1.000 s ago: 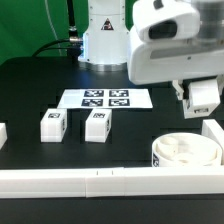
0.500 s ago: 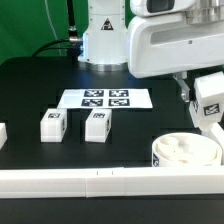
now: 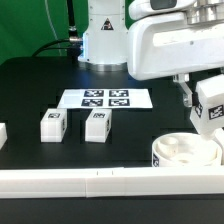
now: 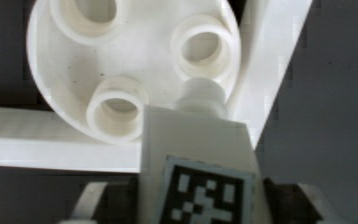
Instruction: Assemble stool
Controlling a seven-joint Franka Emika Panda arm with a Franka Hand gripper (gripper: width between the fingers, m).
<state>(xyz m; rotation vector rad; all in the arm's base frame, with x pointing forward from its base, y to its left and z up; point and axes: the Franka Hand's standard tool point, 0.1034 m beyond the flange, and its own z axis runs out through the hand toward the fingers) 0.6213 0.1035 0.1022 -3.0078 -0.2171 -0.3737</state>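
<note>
The stool (image 3: 176, 158) is in separate pieces on the black worktop (image 3: 30, 90). At the exterior view's left edge a white part (image 3: 3, 133) is cut off by the frame, and I cannot tell what it is. Right of it, 2 leg blocks stand side by side with a gap between them, the first (image 3: 52, 125) and the second (image 3: 97, 125), each with a square tag on its upper face. Behind them lies the marker board (image 3: 105, 98), between the blocks and the robot base (image 3: 105, 35). A long white rail (image 3: 90, 181) runs along the near edge of the worktop.

Toward the exterior view's right, the seat disc (image 3: 190, 150) lies flat just behind that rail, open side up. Above its far right side hangs the pincer (image 3: 207, 100), closed on the 3rd leg block (image 3: 213, 112), which is clear of the worktop.

In the wrist view this held block fills the foreground with its tag facing the camera. Its narrow peg end (image 4: 202, 95) points toward the disc. There, 3 round sockets show: 1 (image 4: 96, 10), a 2nd (image 4: 208, 45) and a 3rd (image 4: 123, 105). The peg sits just beside the 3rd socket; whether it touches the disc cannot be told.
</note>
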